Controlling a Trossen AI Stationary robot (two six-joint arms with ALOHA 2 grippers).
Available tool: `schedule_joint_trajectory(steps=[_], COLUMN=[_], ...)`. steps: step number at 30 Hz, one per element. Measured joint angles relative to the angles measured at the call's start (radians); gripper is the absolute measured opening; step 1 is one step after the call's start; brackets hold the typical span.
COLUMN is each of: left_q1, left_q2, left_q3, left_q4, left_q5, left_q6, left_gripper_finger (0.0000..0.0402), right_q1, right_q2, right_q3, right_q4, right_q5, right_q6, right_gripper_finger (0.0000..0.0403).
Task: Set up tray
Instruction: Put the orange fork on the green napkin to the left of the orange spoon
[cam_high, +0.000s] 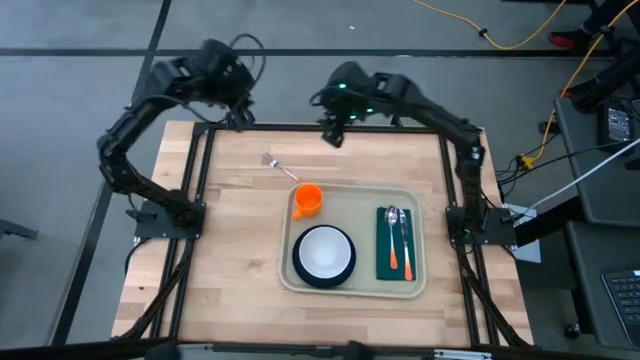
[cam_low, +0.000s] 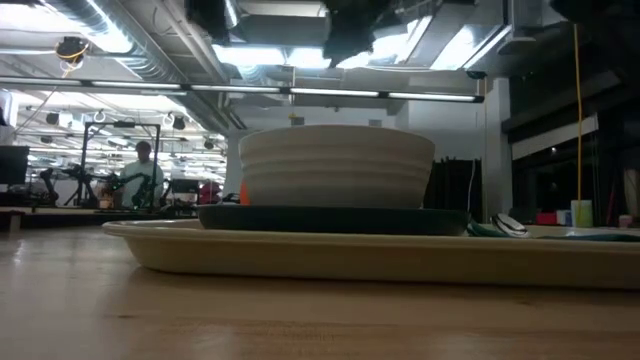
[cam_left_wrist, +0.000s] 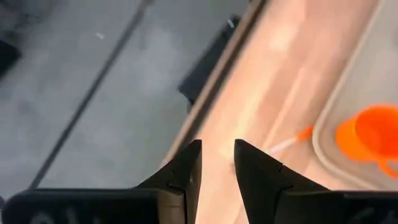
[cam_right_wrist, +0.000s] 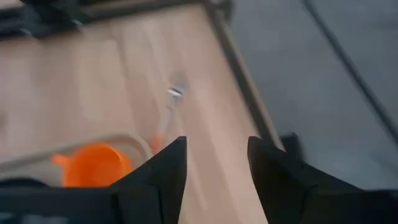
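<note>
Your large cream-beige rectangular plastic tray (cam_high: 352, 288) sits on the right-centre of the pale wooden counter (cam_high: 230, 260), long side across, squarely between the two arm bases so either arm could reach it. On it, the white ribbed bowl (cam_high: 323, 252) rests on a round dark plate (cam_high: 300, 272) at the near left. The orange plastic cup (cam_high: 308, 199) stands in the far-left corner just inside the rim. The dark green rectangular napkin (cam_high: 385, 262) lies flat on the right side, carrying a metal spoon with an orange handle (cam_high: 394, 238) and a second orange-handled utensil (cam_high: 405, 245) side by side, which looks like a deliberate place setting.

One piece is not yet in: a metal fork with an orange handle (cam_high: 280, 168) lies on the bare counter, just beyond the tray's far-left corner, its handle end pointing toward the cup. I judge this to be the remaining item.

Both arms are drawn up over the counter's far edge, well apart from the tray. Your left end effector (cam_left_wrist: 216, 171) hangs with its fingers narrowly parted and nothing between them. Your right end effector (cam_right_wrist: 216, 165) stands wider apart, also empty, and looks down toward the fork and cup, but the left one seems better placed for the pick. The fork lies flat, so you will want a low approach across its slim handle.
</note>
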Motion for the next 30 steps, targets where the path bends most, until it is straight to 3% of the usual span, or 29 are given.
schedule_joint_trajectory(steps=[6,13,22,30], left_q1=[0.013,0.003,-0.04,-0.104], left_q2=[0.001,0.069,0.266,0.389], left_q3=[-0.297,-0.546,-0.584,-0.584], left_q4=[0.137,0.281,0.393,0.423], left_q5=[0.118,0.152,0.157,0.144], left_q6=[0.171,0.307,0.37,0.412], left_gripper_finger=[0.0095,0.0124,0.0157,0.0162], right_q1=[-0.002,-0.001,0.001,0.001], right_q2=[-0.101,-0.13,-0.133,-0.134], right_q3=[-0.002,-0.009,-0.009,-0.009], right_q4=[-0.118,-0.145,-0.205,-0.271], right_q5=[0.143,0.149,0.149,0.145], right_q6=[0.01,0.027,0.031,0.007], right_gripper_finger=[0.0173,0.0173,0.0173,0.0173])
